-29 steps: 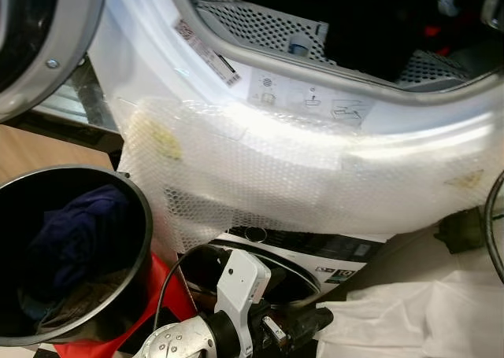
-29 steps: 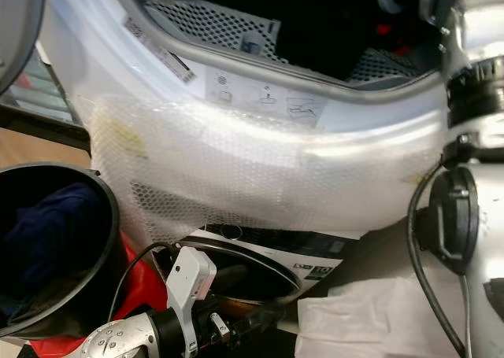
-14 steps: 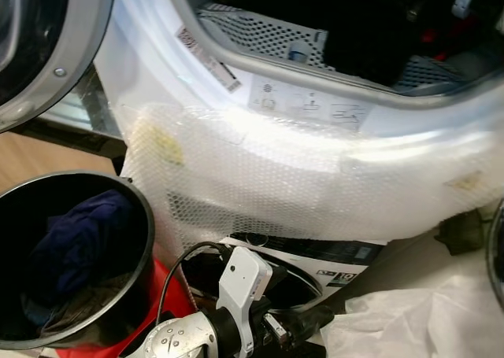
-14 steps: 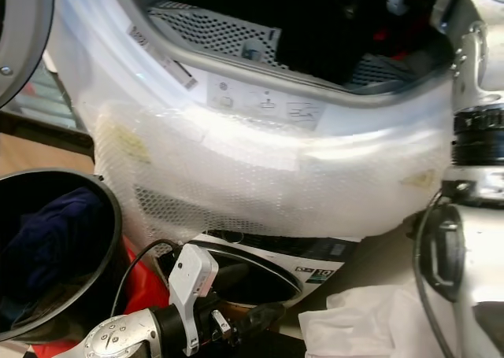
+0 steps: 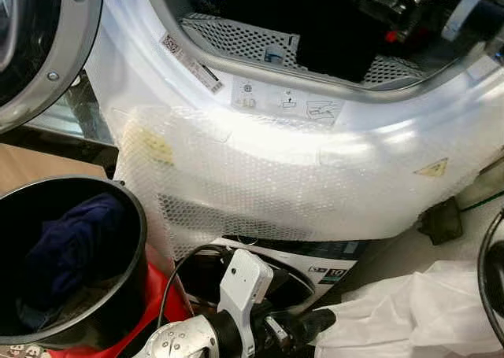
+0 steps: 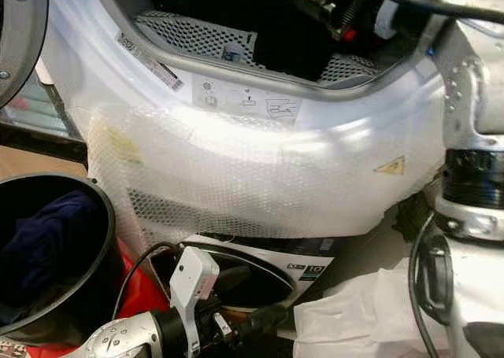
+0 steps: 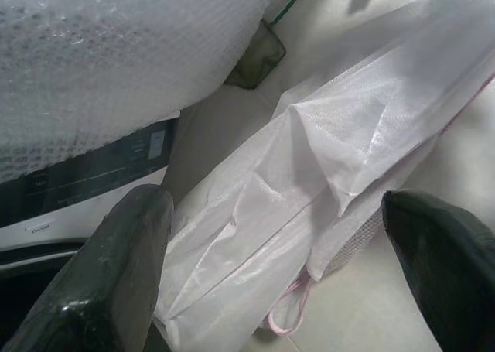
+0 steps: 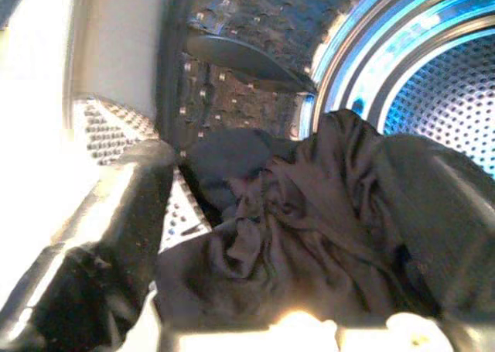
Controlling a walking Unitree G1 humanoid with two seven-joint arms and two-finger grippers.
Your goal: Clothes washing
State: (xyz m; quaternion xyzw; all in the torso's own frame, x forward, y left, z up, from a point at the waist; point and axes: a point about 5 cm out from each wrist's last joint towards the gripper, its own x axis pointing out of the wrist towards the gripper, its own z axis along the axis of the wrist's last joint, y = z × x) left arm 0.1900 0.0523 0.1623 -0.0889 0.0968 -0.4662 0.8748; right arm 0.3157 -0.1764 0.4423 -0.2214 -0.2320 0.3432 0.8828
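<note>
A: Clothes [image 8: 309, 220], dark pile, on the drum [image 8: 433, 81] floor near the front rim. Right gripper [image 8: 294, 236] is inside the drum, fingers spread apart, nothing between them; the pile lies right ahead, between the two fingers.

B: Touching it?

A: Can't tell. Close, at least.

B: How will it handle?

A: My guess: soft, limp, light, no fragile parts. It should bunch and drag other pieces along. Best hold is a raised fold on top of the heap, pinched deep so it doesn't slip.

B: More clothes anywhere?

A: Yes, a dark blue garment [image 5: 67, 244] in the black bin [image 5: 142, 216], beside the washer [image 5: 260, 161], which has bubble wrap under its opening.

B: Left gripper?

A: Left gripper [image 7: 278, 259] sits low in front of the washer, fingers wide apart, empty, pointed at a white plastic bag [image 7: 332, 158] on the floor. Well apart from the bin's clothes.
</note>
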